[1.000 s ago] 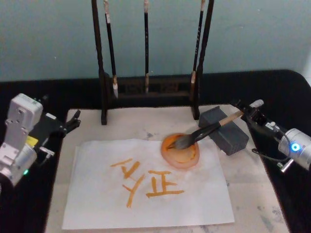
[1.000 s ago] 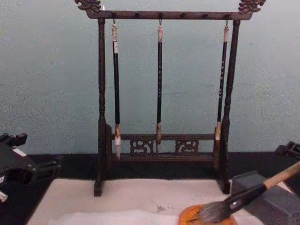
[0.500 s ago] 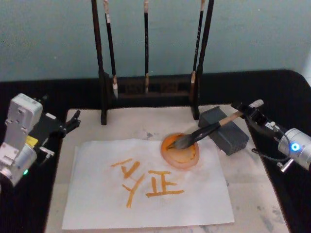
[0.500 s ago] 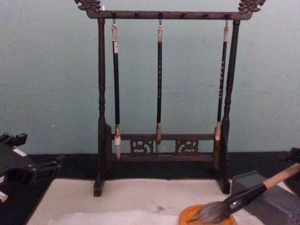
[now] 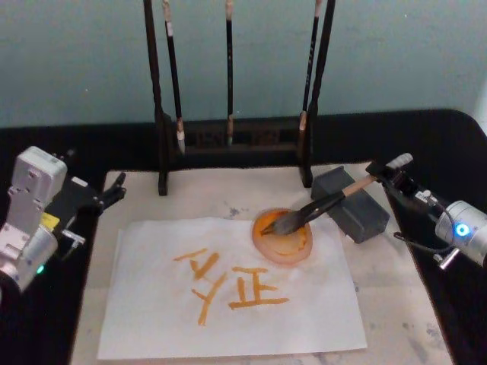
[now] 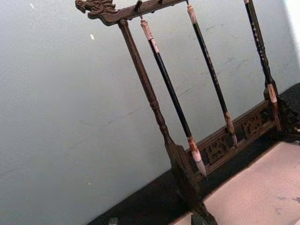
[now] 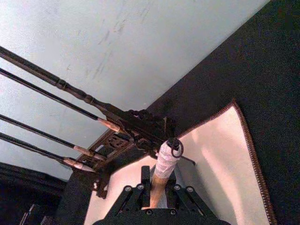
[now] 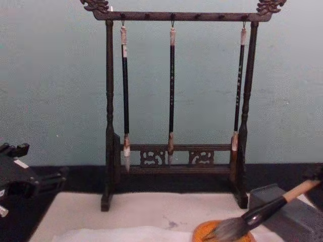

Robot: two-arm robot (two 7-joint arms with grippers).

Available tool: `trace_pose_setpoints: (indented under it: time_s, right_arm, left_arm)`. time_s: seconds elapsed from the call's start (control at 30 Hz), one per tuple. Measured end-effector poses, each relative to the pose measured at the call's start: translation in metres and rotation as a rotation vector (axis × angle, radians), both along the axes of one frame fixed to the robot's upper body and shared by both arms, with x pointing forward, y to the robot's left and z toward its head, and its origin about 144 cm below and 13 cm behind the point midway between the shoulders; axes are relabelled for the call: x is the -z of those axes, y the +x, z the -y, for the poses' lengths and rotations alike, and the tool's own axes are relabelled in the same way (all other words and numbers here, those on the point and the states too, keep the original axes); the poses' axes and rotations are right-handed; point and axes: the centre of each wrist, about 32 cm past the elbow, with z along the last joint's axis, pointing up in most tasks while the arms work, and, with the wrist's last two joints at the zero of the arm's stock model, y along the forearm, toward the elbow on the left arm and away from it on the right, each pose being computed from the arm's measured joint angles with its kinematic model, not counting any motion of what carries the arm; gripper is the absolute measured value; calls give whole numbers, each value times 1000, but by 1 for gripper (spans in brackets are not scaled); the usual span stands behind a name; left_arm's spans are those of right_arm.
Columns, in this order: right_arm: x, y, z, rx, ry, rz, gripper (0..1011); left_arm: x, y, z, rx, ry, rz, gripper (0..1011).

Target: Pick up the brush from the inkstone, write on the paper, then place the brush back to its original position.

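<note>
The large tan-handled, grey-bristled calligraphy brush, clamped near its white cap by the right gripper, slopes away from those fingers into the round orange dish, apparently just grasped and needing lifting next; the left gripper idles well apart.

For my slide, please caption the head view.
Right gripper holds tan-handled brush, bristles in orange dish; left gripper idles by white paper.

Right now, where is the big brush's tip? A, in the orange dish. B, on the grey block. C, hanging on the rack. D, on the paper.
A: the brush has its bristles in the orange dish and its handle across the grey block, with the right tool shut on its end; the left tool sits open at the mat's left edge.
</note>
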Motion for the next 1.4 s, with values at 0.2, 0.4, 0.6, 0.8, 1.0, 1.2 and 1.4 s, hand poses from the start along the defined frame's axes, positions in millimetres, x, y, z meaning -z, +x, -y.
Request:
trace_pose_setpoints:
  time_s: [0.2,0.4,0.6,0.8,1.0,1.2,1.4]
  right_arm:
    - [0,0,0,0,0,0,180]
    - [0,0,0,0,0,0,180]
    - [-3,3,1,-4,-1,15,179]
    - [-11,8,0,-16,3,52,177]
    - [-20,14,-2,-33,7,101,177]
    - [-26,18,-3,-57,7,134,177]
    - [-33,18,-6,-79,-23,194,177]
  left_arm:
    - [0,0,0,0,0,0,1010]
    - [0,0,0,0,0,0,1010]
    - [0,0,0,0,0,0,1010]
    - [0,0,0,0,0,0,1010]
    - [0,0,0,0,0,0,1010]
    - [0,0,0,0,0,0,1010]
    - [0,0,0,0,0,0,1010]
